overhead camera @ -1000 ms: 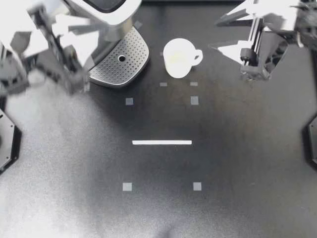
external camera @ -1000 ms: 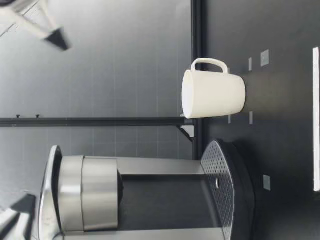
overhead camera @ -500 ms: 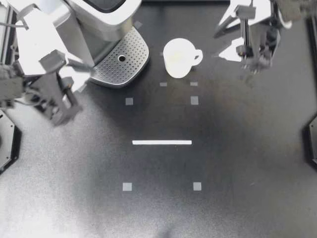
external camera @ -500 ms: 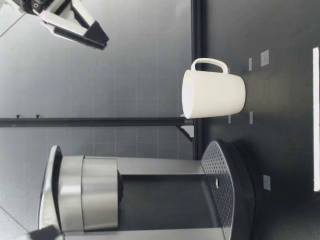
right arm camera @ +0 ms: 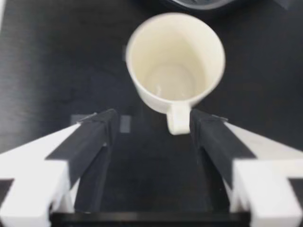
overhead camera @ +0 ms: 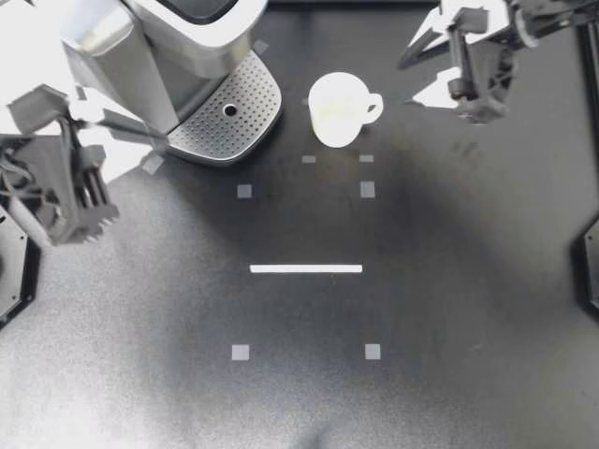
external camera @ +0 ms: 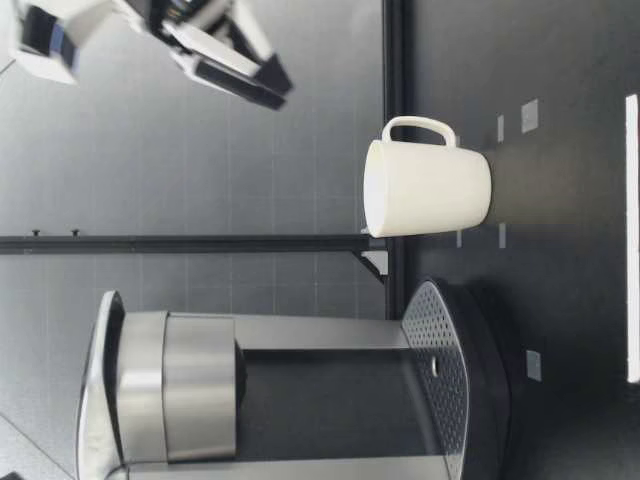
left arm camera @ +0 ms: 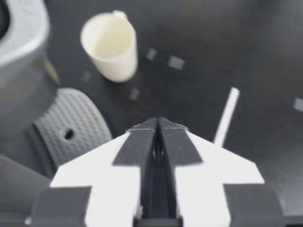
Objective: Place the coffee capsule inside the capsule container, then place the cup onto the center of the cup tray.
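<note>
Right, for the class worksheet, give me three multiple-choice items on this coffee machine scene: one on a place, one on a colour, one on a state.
1. Where does the cup stand?
A. On the cup tray
B. On the table, beside the cup tray
C. Lifted, between shut fingers

2. What colour is the cup?
A. Red
B. Blue
C. White

3. How is my right gripper?
A. Open, holding nothing
B. Shut on the cup
C. Shut on a spoon

Answers:
1 B: the top view shows the cup on the dark table, apart from the perforated tray.
2 C: every view shows it white.
3 A: the right wrist view shows its fingers spread wide, touching nothing, with the cup ahead.
</note>
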Available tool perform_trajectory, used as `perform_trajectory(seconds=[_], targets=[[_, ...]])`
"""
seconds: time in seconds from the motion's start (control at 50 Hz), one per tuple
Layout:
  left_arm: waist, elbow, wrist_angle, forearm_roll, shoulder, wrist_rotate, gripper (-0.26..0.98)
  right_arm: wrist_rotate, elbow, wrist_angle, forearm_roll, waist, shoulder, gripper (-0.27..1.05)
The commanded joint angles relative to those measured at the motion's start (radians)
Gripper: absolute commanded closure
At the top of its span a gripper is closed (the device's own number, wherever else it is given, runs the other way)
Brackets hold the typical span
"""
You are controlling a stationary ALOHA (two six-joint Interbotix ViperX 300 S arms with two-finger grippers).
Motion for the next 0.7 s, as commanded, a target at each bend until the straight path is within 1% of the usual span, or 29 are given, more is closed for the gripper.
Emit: perform_trajectory(seconds=[0.0,0.22,0.36,0.58,0.68], targets=[[-0.003,-0.035,0.0,0.04,-0.028,-0.003,0.59,-0.002,-0.015,-0.012,0.005,-0.006,0.011,0.17],[-0.003,-0.069,0.026,0.123,-0.066,-0.003,0.59,0.0,-0.018,-0.025,0.006,-0.006,0.071,0.17],[-0.002,-0.072,0.044,0.158,-0.086,-0.003,0.59,-0.002,-0.025,-0.048,0.005,-0.006,0.104,0.17],[-0.003,-0.074,0.046,0.181,-0.117,-0.005,0.59,-0.003,-0.058,-0.067,0.005,-0.006,0.156,0.17],[-0.002,-0.072,0.046,0.187,-0.126,-0.005,0.59,-0.006,-0.074,-0.069,0.003,0.006,0.184,0.17]])
